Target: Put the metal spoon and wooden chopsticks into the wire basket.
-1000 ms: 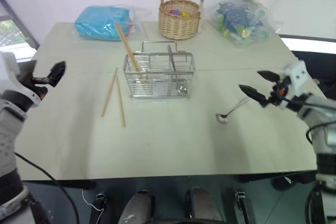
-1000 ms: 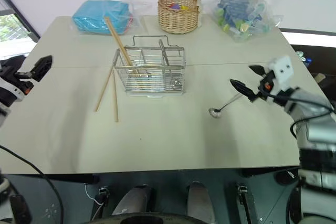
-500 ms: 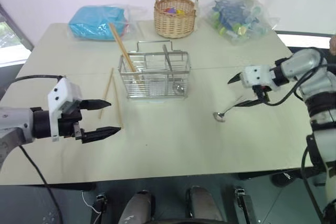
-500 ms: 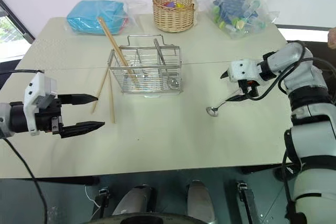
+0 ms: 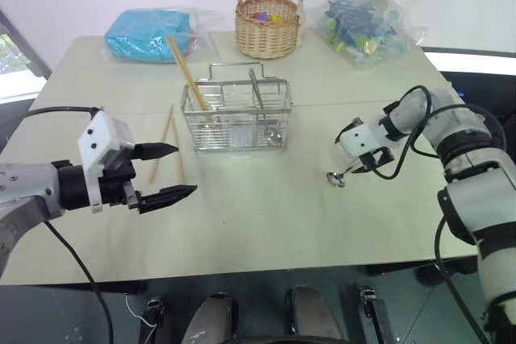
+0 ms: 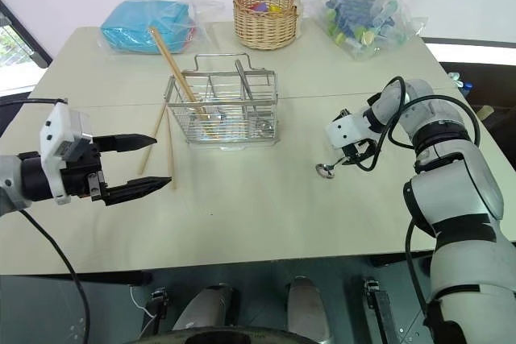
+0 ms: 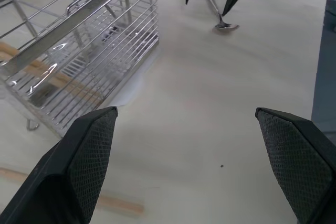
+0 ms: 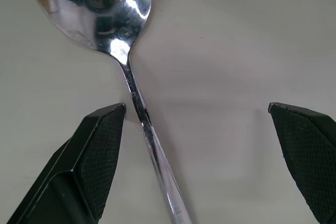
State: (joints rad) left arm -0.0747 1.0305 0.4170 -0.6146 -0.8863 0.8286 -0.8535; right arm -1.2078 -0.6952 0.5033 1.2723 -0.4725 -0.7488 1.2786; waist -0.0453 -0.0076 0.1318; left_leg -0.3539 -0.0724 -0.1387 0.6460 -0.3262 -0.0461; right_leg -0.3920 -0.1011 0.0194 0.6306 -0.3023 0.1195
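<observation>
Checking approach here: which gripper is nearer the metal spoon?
Right. The right gripper hangs open straddling the metal spoon handle; the left gripper is far across the table.

From my remote station: a pale table (image 5: 266,223) carries a round wicker basket (image 5: 270,26) at its far edge, flanked by a bagged blue bundle (image 5: 153,34) and a clear bag of colourful pieces (image 5: 364,26).

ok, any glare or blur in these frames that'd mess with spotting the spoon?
Right wrist view: the metal spoon has bright highlights and dark reflections in its bowl, and the near fingers look soft. Left wrist view: glints on the wire basket. Left eye view: even light, soft shadows on the table, spoon small but distinct.
</observation>
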